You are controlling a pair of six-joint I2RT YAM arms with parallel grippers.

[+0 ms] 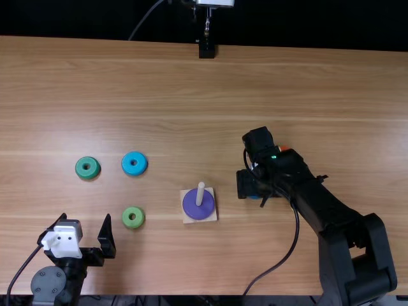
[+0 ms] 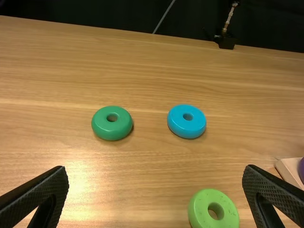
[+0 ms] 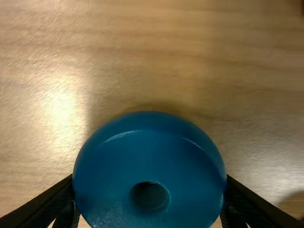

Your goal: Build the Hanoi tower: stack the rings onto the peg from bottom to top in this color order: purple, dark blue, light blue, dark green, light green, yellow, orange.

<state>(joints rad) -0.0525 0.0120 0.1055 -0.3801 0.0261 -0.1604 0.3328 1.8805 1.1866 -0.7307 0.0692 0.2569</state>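
texts, labels, brands, numbers, signs: none legible (all three views).

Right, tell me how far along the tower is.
The purple ring is on the peg: one done. The dark blue ring seems held in the right tool. Left to stack: light blue ring, dark green ring and light green ring on the table, orange ring beside the right arm, and yellow.
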